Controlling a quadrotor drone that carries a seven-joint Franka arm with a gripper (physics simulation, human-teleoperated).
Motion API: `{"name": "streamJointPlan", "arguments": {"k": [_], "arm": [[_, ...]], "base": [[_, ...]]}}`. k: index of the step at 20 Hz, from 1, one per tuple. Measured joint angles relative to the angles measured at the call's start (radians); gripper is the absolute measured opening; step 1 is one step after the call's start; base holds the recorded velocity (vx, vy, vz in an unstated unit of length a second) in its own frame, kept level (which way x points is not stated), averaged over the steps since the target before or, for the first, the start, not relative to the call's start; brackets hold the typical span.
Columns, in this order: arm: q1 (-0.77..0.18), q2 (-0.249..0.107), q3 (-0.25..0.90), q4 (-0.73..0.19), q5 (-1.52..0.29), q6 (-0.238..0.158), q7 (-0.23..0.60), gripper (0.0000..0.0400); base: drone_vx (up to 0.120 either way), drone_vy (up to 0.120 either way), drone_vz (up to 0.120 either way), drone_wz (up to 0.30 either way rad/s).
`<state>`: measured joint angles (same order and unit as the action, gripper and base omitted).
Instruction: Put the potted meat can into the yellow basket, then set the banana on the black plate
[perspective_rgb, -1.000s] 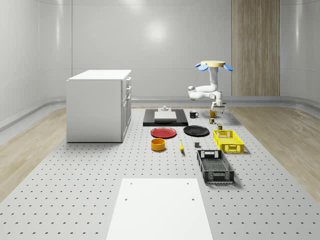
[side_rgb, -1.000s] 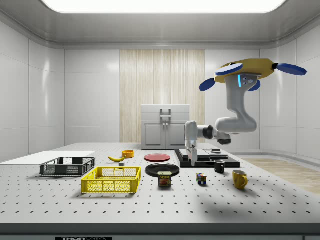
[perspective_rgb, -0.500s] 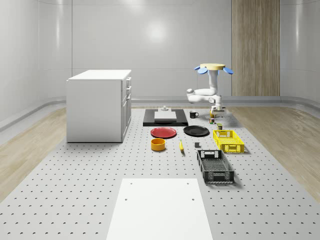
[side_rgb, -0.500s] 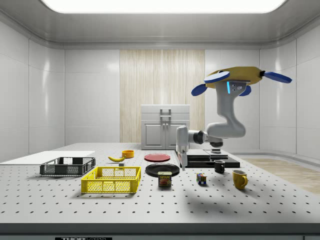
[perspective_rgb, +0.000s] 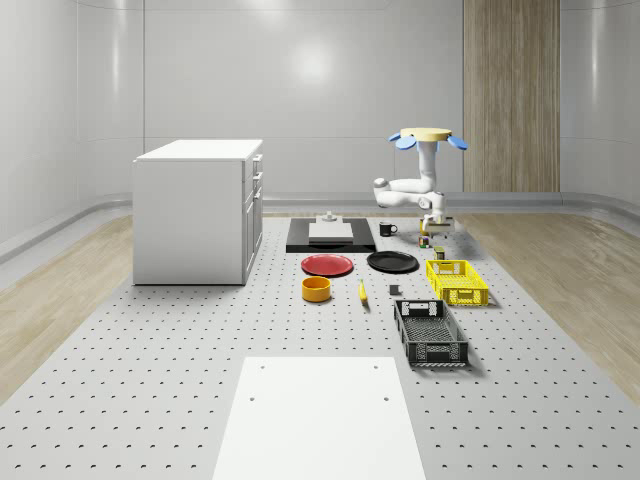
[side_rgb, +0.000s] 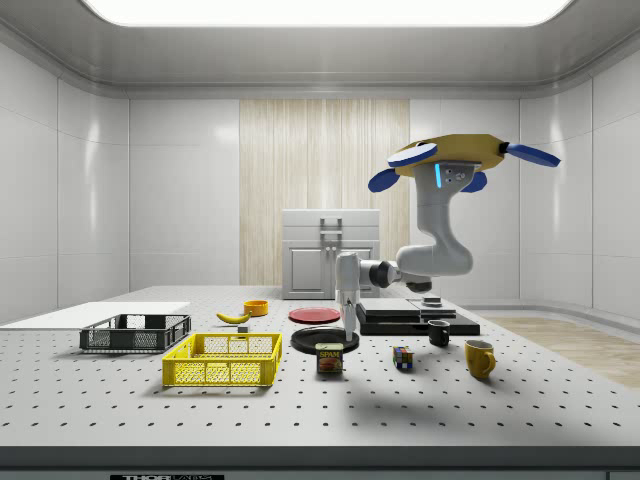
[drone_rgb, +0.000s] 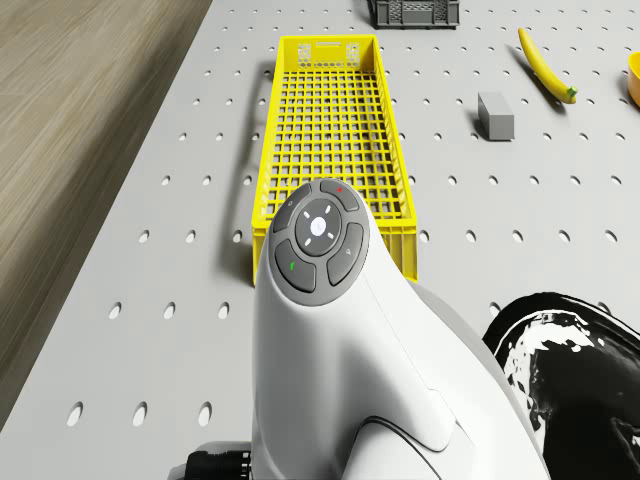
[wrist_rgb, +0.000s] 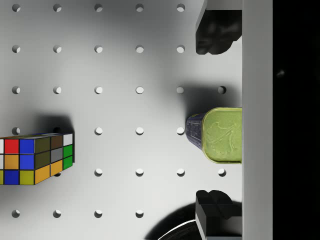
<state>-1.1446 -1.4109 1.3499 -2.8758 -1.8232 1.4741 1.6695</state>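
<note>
in the whole-scene view the drone (perspective_rgb: 427, 136) hovers over the perforated table's (perspective_rgb: 150, 360) far end, beyond the yellow basket (perspective_rgb: 457, 281), in a pale-walled room.

the side view puts the gripper (side_rgb: 348, 331) just above the potted meat can (side_rgb: 330, 358), which stands beside the basket, well apart from the banana (side_rgb: 233, 317) and near the black plate (side_rgb: 322, 340).

in the drone view the basket lies just ahead of the arm.

the wrist view shows the fingers (wrist_rgb: 216, 31) spread wide and empty, straddling the can. it's likely rigid, smooth metal, moderately heavy; grip its flat sides.
</note>
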Motion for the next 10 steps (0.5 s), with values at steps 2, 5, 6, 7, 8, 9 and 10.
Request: {"name": "streamJointPlan", "arguments": {"k": [2, 5, 6, 7, 8, 9, 10], "arm": [[-0.001, -0.005, 0.001, 0.000, 0.002, 0.005, 0.001, 0.0400], [-0.003, -0.012, 0.002, 0.001, 0.005, 0.011, 0.003, 0.0400], [-0.004, -0.015, 0.003, 0.001, 0.006, 0.014, 0.003, 0.0400], [-0.004, -0.017, 0.003, 0.001, 0.007, 0.016, 0.003, 0.0400], [-0.005, -0.019, 0.004, 0.001, 0.008, 0.018, 0.004, 0.0400], [-0.005, -0.022, 0.004, 0.001, 0.009, 0.020, 0.004, 0.0400], [-0.006, -0.024, 0.004, 0.001, 0.010, 0.022, 0.005, 0.0400]], "base": [[0.120, 0.000, 0.000, 0.000], [0.120, 0.000, 0.000, 0.000], [0.120, 0.000, 0.000, 0.000], [0.120, 0.000, 0.000, 0.000], [0.120, 0.000, 0.000, 0.000], [0.120, 0.000, 0.000, 0.000], [0.120, 0.000, 0.000, 0.000]]}}
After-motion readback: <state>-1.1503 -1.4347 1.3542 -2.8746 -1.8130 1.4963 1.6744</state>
